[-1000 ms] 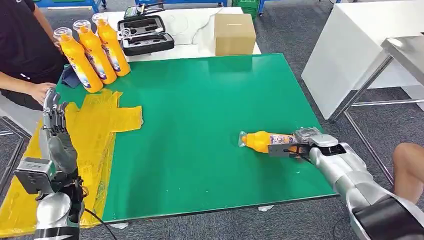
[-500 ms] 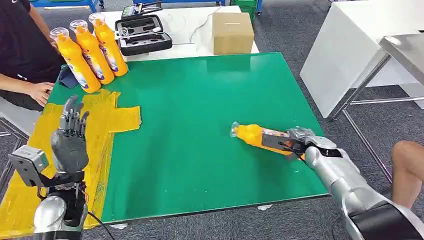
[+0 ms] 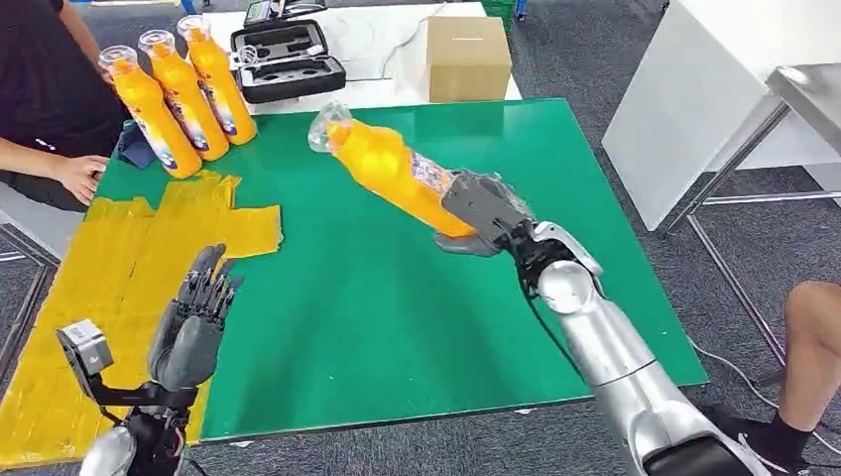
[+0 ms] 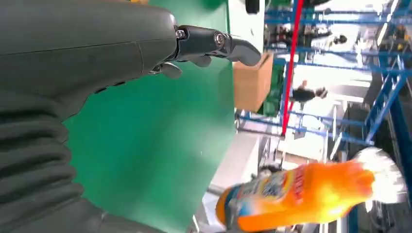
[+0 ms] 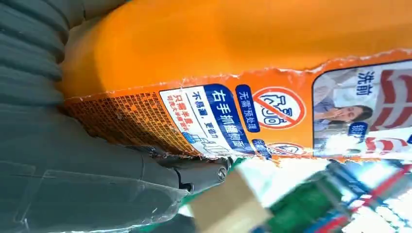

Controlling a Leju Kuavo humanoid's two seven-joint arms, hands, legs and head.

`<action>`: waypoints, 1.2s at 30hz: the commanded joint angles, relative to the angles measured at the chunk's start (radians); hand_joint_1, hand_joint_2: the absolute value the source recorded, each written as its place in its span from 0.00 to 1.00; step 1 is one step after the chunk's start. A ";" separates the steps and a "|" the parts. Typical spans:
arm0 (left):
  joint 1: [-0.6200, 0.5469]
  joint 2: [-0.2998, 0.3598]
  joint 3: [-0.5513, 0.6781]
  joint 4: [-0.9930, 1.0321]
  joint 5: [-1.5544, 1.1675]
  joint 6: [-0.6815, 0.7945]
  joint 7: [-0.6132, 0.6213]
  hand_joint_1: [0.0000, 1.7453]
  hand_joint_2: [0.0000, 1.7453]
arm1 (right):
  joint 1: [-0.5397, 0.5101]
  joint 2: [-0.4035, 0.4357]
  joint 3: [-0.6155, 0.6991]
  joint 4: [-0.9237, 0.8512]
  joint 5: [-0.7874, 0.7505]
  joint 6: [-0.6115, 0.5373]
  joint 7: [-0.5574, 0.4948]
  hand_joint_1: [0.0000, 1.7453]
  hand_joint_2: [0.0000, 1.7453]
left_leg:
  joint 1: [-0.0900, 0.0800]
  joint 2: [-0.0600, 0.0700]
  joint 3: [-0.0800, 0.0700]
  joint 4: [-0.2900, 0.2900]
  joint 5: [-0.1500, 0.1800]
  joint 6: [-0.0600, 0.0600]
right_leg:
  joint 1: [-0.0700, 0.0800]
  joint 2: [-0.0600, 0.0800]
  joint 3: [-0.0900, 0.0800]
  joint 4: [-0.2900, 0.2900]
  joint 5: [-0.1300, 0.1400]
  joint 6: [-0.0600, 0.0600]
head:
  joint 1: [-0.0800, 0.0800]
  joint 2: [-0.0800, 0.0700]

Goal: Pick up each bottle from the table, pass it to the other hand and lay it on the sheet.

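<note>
Bottle (image 3: 392,169) aloft in the right hand (image 3: 483,210), above the green table (image 3: 397,297).

Right hand grips its base end, the clear cap tilted up toward the table's far-left side; fingers hide part of the label, and in the right wrist view the bottle covers most of the hand. Left hand (image 3: 193,322) hovers with fingers spread, holding nothing, beside the yellow sheet (image 3: 109,268). Three more bottles (image 3: 179,94) stand at the far-left corner; the person (image 3: 45,89) there is cut off by the frame.

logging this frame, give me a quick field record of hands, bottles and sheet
right hand: grips the lifted bottle by its base end, cap pointing away
left hand: holds nothing, fingers apart, raised over the sheet's edge
yellow sheet: on the green table, no bottle on it
standing bottles: three, at the far corner
person's hand: beside the sheet
</note>
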 commanded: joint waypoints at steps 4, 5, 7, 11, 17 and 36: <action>-0.050 -0.015 -0.092 0.051 -0.006 0.001 0.002 0.00 1.00 | -0.020 0.118 0.109 0.026 -0.028 -0.024 -0.016 1.00 1.00 | 0.000 0.001 0.003 0.000 -0.001 -0.001 | 0.000 -0.001 0.002 0.001 0.000 -0.001 | 0.000 0.000; -0.054 -0.018 -0.099 0.052 -0.007 0.001 0.001 0.00 1.00 | -0.012 0.132 0.117 0.030 -0.033 -0.028 -0.020 1.00 1.00 | 0.000 0.002 0.004 0.000 -0.001 -0.001 | 0.000 0.000 0.003 0.001 -0.001 -0.002 | 0.000 0.000; -0.066 -0.029 -0.112 0.050 -0.035 0.020 -0.012 0.00 1.00 | 0.007 0.159 0.153 0.042 -0.027 -0.035 -0.028 1.00 1.00 | 0.000 0.001 0.004 -0.001 -0.001 -0.001 | 0.000 -0.001 0.003 0.000 -0.001 -0.002 | 0.000 0.000; -0.084 -0.051 -0.136 0.033 -0.081 0.047 -0.033 0.00 1.00 | 0.045 0.209 0.223 0.074 -0.013 -0.052 -0.037 1.00 1.00 | 0.000 0.000 0.003 -0.001 0.000 -0.001 | 0.001 -0.002 0.002 -0.001 0.000 -0.001 | 0.000 0.000; -0.104 -0.066 -0.155 0.028 -0.091 0.063 -0.038 0.00 1.00 | 0.053 0.250 0.305 0.156 -0.016 -0.055 -0.043 1.00 1.00 | 0.001 0.001 0.003 -0.001 -0.001 -0.001 | 0.001 -0.001 0.003 0.000 -0.001 -0.002 | 0.000 0.000; -0.120 -0.066 -0.148 0.030 -0.019 0.059 -0.026 0.00 1.00 | 0.088 0.265 0.509 0.290 0.075 -0.003 -0.078 1.00 1.00 | 0.000 -0.002 0.003 -0.001 -0.001 -0.001 | 0.001 -0.005 0.004 0.000 -0.002 -0.002 | 0.000 0.000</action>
